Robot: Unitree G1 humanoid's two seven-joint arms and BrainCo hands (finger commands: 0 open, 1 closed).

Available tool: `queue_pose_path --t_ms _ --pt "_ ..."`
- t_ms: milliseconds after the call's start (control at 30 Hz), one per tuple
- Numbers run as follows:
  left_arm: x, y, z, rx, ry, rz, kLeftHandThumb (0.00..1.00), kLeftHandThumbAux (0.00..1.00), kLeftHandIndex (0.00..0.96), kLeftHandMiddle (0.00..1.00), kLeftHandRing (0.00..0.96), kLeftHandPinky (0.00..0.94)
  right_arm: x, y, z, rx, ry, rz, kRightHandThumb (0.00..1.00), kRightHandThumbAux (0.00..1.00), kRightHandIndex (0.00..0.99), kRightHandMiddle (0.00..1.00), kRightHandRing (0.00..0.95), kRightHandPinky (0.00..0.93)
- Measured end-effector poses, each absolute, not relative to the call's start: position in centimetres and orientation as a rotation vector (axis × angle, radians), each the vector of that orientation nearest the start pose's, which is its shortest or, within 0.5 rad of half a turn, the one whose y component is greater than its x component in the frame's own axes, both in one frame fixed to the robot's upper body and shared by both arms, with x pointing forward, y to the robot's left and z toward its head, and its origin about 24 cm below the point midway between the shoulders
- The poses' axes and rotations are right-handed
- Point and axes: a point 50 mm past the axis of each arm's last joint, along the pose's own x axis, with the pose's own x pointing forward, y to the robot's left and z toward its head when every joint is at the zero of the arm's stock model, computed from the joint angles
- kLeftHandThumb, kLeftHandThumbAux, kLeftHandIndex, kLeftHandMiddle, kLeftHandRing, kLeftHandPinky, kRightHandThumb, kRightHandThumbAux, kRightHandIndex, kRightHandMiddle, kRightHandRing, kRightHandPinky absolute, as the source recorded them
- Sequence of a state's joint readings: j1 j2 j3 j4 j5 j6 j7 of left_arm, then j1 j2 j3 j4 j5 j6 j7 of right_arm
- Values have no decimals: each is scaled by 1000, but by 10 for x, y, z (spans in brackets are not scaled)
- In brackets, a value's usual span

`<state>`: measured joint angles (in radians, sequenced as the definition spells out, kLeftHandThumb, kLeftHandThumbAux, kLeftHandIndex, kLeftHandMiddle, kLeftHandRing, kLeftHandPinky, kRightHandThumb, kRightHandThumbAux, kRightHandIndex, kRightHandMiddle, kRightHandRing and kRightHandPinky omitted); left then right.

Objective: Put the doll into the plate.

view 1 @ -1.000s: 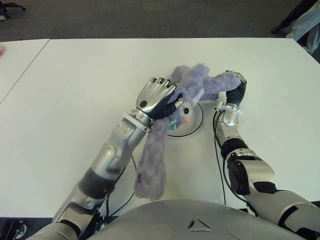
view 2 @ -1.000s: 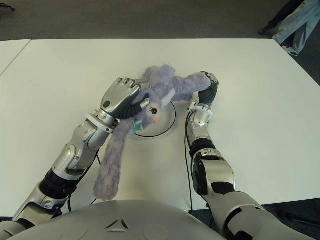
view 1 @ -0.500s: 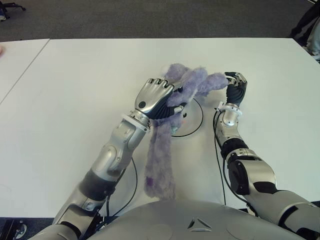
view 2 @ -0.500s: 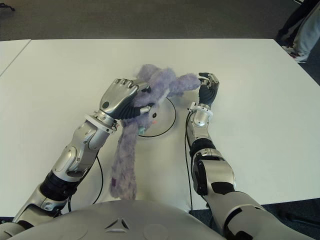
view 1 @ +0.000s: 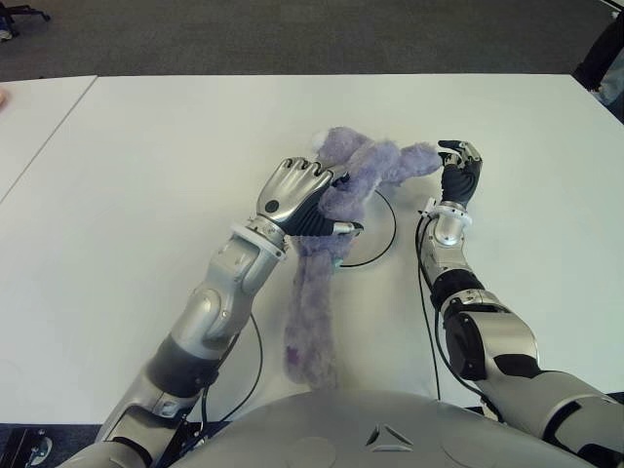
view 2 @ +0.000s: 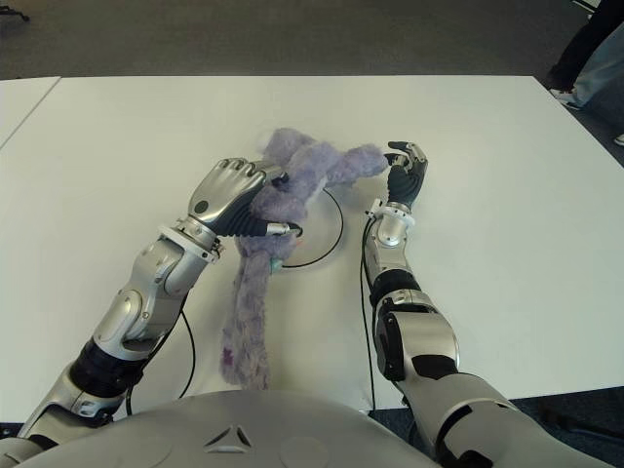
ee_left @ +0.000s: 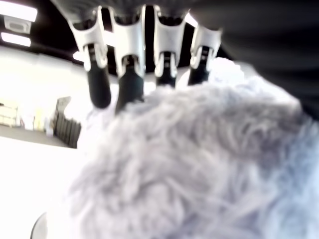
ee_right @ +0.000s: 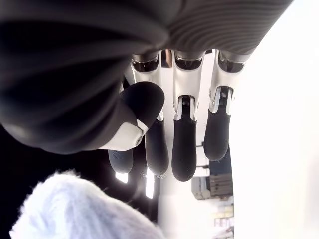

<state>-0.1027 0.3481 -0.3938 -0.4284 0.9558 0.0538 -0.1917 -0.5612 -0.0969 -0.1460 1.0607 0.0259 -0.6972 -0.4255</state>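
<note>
- Left eye view: white tabletop (view 1: 146,146), with a flat white plate (view 1: 382,244) outlined by a thin dark rim near its middle.
- Fluffy purple doll (view 1: 346,195) draped across the plate's left part, bulk raised over the rim, one long limb trailing off the plate toward the robot's body along the tabletop.
- Another fuzzy limb of the doll reaching right, its tip just beside the right robot hand.
- Left robot hand (view 1: 297,195) on the doll's left side, fingers curled over the plush and opening, their grip on it loosening; in the left wrist view, fingers (ee_left: 129,74) pressed into the purple fur that fills most of the picture.
- Right robot hand (view 1: 460,174) just right of the plate, upright, palm toward the doll, fingers loosely extended and gripping nothing.
- Right wrist view: fingers (ee_right: 184,144) straight and apart from the fur, a tuft of the doll (ee_right: 84,209) close by the palm but not enclosed.
- Whether the right fingertips brush the limb's tip: cannot tell.
- Dark cable (view 1: 255,366) looped on the tabletop beside the left forearm; a second cable along the right forearm.
- Grey floor (view 1: 292,34) beyond the tabletop's far edge.
- Second white tabletop at far left, separated by a narrow seam.
- Part of a person's legs (view 2: 590,44) at the upper right corner in the right eye view.
</note>
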Motion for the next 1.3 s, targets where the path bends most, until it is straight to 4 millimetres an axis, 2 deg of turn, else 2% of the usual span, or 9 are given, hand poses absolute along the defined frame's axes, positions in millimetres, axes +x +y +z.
queue_pose_path --t_ms 133,300,633,700,867,1100,1300 --pt "233 96 132 1207 -465 -421 0 397 4 107 95 40 326 -188 32 10 -193 -458 1000 692 433 381 477 370" --pt "232 101 136 1142 -430 -502 3 407 0 28 15 5 326 -188 32 8 -193 -454 1000 692 432 372 477 369" --pt "230 108 140 1032 -388 -633 42 393 0 0 0 0 326 -187 32 5 -194 -451 1000 693 431 366 474 367" --pt "230 109 141 1016 -382 -657 48 380 0 0 0 0 326 -187 32 5 -194 -451 968 684 431 365 466 330" --pt "230 111 143 983 -380 -710 52 361 0 0 0 0 326 -187 32 5 -194 -450 950 678 431 364 461 308" --pt "230 116 150 926 -411 -771 45 315 0 0 0 0 326 -187 32 5 -194 -450 946 678 431 368 460 355" --pt "232 123 154 859 -443 -831 38 324 0 0 0 0 326 -187 32 5 -194 -450 945 679 431 370 458 352"
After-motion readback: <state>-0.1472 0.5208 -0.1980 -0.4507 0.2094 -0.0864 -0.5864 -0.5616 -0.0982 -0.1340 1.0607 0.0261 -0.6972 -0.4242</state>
